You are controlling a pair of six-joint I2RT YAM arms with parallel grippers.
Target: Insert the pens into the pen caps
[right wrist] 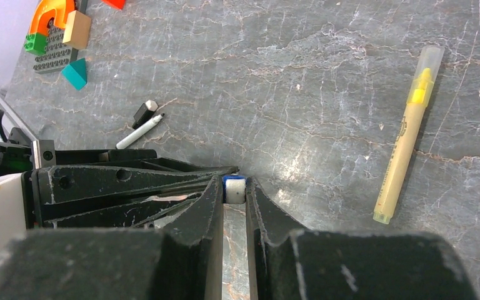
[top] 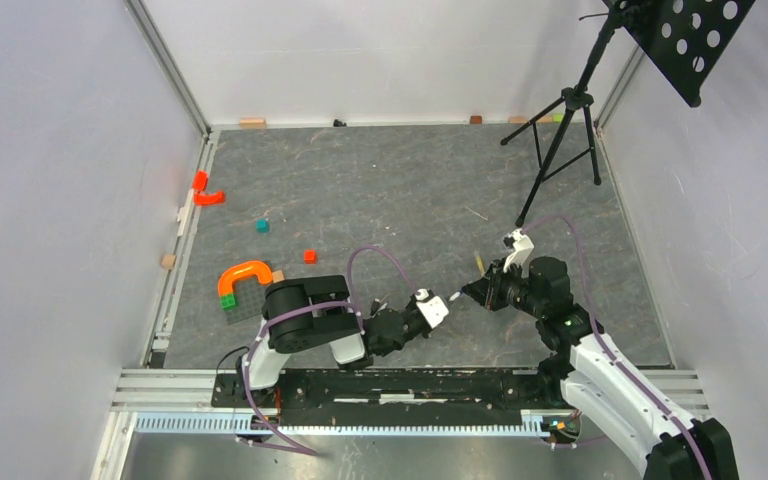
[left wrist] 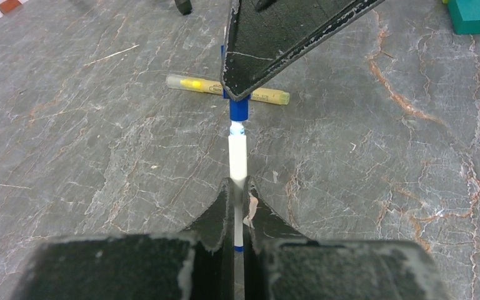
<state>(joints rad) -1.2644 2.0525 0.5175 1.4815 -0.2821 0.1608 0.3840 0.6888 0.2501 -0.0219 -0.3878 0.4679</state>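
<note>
Grey mat point(top: 410, 190) leaves you open room all round: your L gripper point(left wrist: 238, 182) clamps the white pen point(left wrist: 237, 153), nib at mouth of blue cap point(left wrist: 238, 110) pinched in R gripper point(right wrist: 234, 187), yellow pen point(left wrist: 194, 84) lying just beyond.

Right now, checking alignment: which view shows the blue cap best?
Left wrist: the blue cap pokes from the right claw, facing the white pen. Right wrist shows only a sliver between its fingers; top external, too small.

3 pens: white pen point(left wrist: 237, 159), another white pen point(right wrist: 139, 132), yellow pen point(right wrist: 409, 134). 2 caps: blue cap point(right wrist: 234, 189), black cap point(right wrist: 144, 114). 1 orange arch point(top: 243, 272).
</note>
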